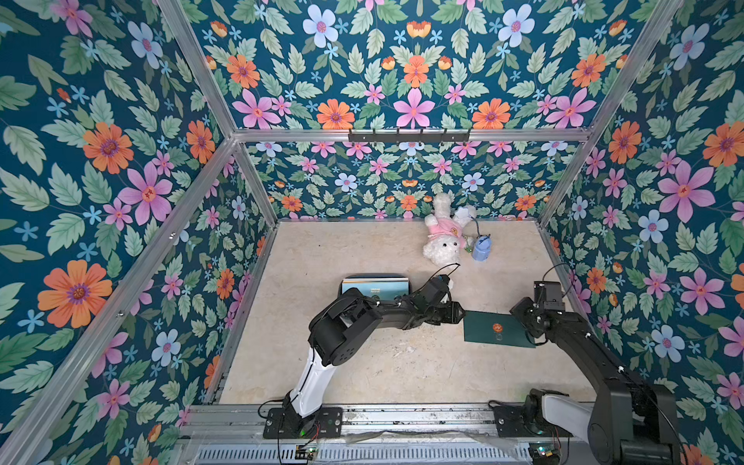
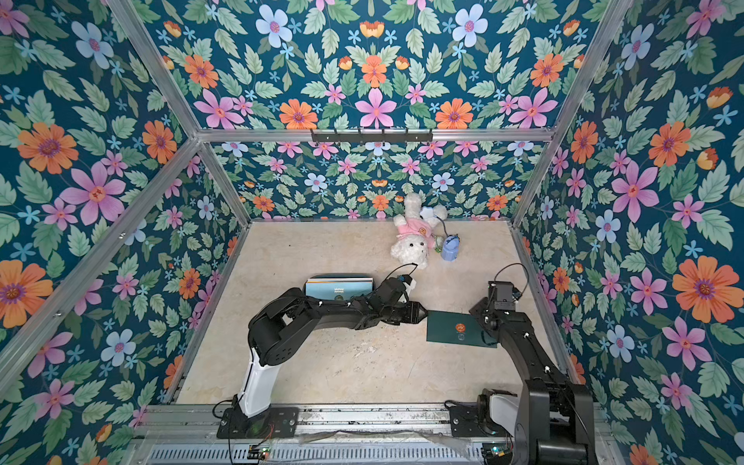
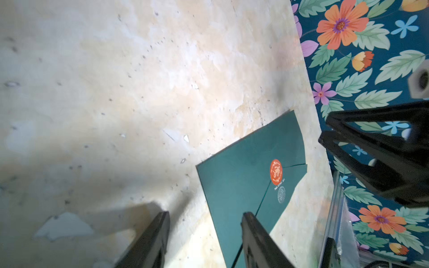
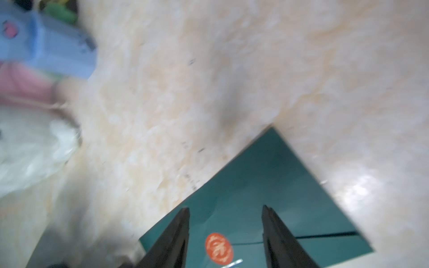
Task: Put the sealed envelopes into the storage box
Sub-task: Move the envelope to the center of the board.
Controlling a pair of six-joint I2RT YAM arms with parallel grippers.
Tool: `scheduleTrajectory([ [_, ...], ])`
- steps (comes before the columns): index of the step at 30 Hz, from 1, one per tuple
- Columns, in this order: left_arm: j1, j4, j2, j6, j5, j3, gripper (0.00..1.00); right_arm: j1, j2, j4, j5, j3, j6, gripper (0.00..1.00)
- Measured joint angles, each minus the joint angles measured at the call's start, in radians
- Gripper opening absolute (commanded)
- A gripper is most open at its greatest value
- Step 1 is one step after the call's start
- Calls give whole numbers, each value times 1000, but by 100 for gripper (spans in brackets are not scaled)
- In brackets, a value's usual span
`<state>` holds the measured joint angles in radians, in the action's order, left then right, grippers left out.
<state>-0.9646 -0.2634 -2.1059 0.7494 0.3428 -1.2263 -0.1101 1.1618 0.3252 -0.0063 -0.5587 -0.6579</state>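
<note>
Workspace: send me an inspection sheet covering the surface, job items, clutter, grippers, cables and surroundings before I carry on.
Surface: beige marbled table, scuffed and chipped in spots.
Job's things: dark green envelope lying on the table, orange seal up; storage box partly hidden behind the left arm, with a light blue envelope on top inside.
Clutter: plush rabbit and small blue backpack near the back wall.
Grippers: left gripper open, one finger over the green envelope's edge; right gripper open over its opposite end.
Cables: black cable loops at both wrists, clear of the envelopes.
Surroundings: floral walls, aluminium frame, hook rail.
</note>
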Motion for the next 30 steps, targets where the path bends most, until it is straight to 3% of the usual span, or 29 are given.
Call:
scheduleTrajectory([
  [7, -6, 13, -3, 3, 13, -8, 58, -56, 68, -23, -90, 51, 26, 51],
  [15, 0, 45, 3, 3, -5, -16, 60, 107, 61, -128, -253, 91, -31, 51],
  [19, 32, 116, 32, 3, -64, -14, 61, 116, 19, -108, -306, 80, -34, 53],
  [24, 55, 223, 57, -19, -167, -32, 61, 108, -37, -66, -220, 35, 39, 55],
  [30, 34, 238, 63, -22, -164, -29, 61, 42, 29, -23, -10, -3, 50, 56],
])
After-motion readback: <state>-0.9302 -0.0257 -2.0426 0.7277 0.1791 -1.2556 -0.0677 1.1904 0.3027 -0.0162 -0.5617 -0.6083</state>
